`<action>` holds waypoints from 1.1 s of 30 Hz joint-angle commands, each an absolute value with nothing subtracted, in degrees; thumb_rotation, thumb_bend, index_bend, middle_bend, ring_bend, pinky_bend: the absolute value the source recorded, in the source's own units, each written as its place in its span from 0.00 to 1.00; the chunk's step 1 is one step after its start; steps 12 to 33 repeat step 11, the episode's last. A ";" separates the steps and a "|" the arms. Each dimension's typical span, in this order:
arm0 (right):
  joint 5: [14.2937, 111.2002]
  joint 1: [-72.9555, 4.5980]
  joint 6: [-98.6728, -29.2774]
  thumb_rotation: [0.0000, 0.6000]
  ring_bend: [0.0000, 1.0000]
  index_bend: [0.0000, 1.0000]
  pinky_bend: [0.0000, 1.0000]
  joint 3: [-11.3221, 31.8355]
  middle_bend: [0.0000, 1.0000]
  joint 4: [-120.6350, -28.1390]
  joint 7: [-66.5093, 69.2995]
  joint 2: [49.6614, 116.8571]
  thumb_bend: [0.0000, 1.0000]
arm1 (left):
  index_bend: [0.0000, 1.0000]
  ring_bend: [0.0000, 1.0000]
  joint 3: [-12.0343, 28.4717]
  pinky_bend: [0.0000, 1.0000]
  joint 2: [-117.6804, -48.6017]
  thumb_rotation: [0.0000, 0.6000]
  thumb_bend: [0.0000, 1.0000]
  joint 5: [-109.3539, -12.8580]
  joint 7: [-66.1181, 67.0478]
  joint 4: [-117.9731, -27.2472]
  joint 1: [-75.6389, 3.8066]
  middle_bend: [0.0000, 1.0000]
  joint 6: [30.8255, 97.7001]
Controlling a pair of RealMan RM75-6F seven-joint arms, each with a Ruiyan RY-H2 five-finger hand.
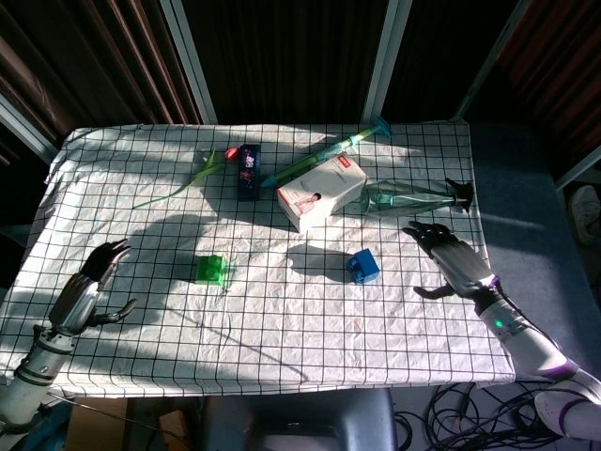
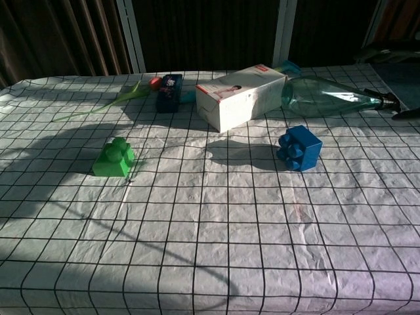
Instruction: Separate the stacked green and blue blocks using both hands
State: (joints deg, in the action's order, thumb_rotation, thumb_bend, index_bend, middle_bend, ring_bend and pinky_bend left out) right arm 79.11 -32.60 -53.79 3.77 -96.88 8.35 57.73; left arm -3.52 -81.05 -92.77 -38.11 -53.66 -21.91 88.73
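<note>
now we note the green block (image 1: 211,270) lying alone on the checked cloth (image 1: 282,329), well apart from the blue block (image 1: 362,266), which rests in front of the white box (image 1: 321,192). our left hand (image 1: 92,285) hovers at the cloth's left edge, fingers spread, holding nothing, well left of the green block. our right hand (image 1: 449,258) is likewise spread and empty, to the right of the blue block.
</note>
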 commanded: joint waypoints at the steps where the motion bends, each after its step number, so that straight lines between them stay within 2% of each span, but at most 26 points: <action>1: 81.52 -21.26 -66.91 1.00 0.00 0.00 0.00 -1.79 0.00 -102.31 -0.69 52.90 0.14 | 0.00 0.00 -5.28 0.00 -67.00 1.00 0.33 -83.61 -17.20 -66.67 -9.89 0.00 89.84; 3: 82.37 -15.63 -74.67 1.00 0.00 0.00 0.00 -3.50 0.00 -100.83 -4.49 54.32 0.14 | 0.00 0.00 -4.17 0.00 -66.39 1.00 0.35 -79.58 -14.10 -69.88 -6.85 0.00 90.75; 6: 82.27 -8.76 -85.33 1.00 0.00 0.00 0.00 -3.61 0.00 -96.62 -7.07 58.79 0.14 | 0.00 0.00 -3.59 0.00 -67.24 1.00 0.37 -77.96 -9.44 -70.71 -4.94 0.00 91.63; 9: 81.05 -4.94 -90.47 1.00 0.00 0.00 0.00 -2.81 0.00 -93.70 -7.06 61.79 0.14 | 0.00 0.00 -4.65 0.00 -67.23 1.00 0.38 -81.37 -8.78 -71.20 -4.81 0.00 91.90; 33: 82.00 -4.54 -91.40 1.00 0.00 0.00 0.00 -2.69 0.00 -93.01 -7.06 61.86 0.14 | 0.00 0.00 -5.14 0.00 -66.84 1.00 0.38 -82.58 -9.37 -71.36 -5.02 0.00 91.22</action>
